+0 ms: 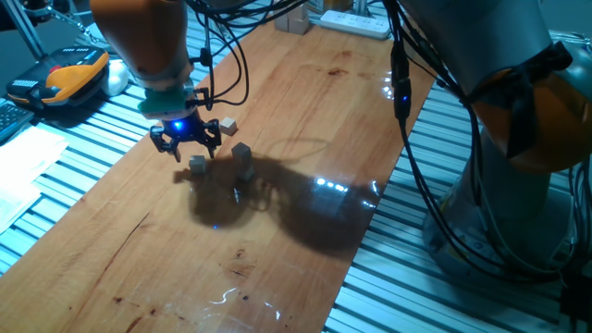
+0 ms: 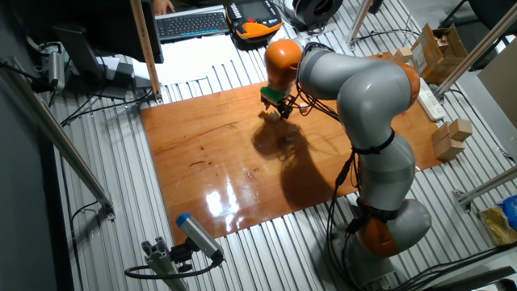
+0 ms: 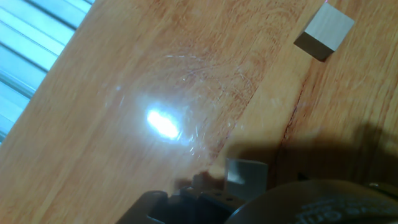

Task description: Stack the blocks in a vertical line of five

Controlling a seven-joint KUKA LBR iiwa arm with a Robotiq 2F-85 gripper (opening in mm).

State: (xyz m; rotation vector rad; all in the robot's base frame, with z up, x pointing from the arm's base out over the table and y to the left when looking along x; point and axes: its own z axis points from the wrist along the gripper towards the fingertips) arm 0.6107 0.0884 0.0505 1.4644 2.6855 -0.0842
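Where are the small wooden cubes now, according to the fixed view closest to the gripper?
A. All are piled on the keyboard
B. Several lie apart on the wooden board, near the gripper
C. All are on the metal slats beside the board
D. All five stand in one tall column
B: separate small cubes rest on the wooden board around the gripper; no five-high column is visible.

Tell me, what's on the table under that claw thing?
Under the tool lies bare wooden table, with small cubes beside it: one near its fingertips, another behind. The arm's shadow darkens the rest.

Grey arm (image 2: 367,89) with orange joints, black cables, and a blue-lit black gripper (image 1: 188,143).
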